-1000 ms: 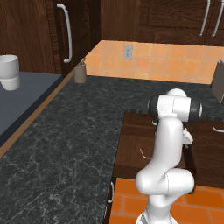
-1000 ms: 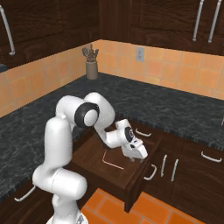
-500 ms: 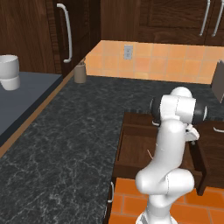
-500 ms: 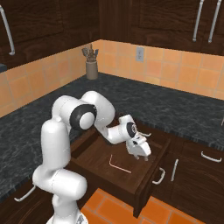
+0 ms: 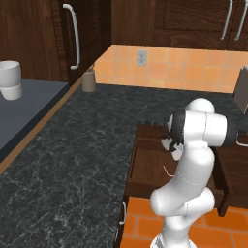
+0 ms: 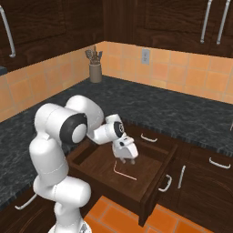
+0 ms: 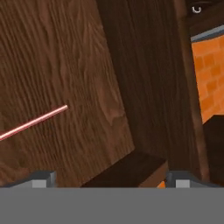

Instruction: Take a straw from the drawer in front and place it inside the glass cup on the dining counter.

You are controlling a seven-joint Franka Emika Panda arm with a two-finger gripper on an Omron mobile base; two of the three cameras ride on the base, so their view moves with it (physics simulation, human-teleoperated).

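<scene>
— Can you read any words or numbers here?
— No. There are none on the drawer (image 6: 150, 175), the dark counter (image 5: 72, 145) or the orange wall tiles (image 6: 182, 73).
— What about the small plate on the wall (image 6: 145, 56)?
— It is plain, with no letters I can make out.
— And the robot arm (image 6: 68, 136)?
— All white and dark, no name on it.

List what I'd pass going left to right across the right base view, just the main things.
Utensil holder → straw in the open drawer → wall outlet → silver cabinet handles.
</scene>
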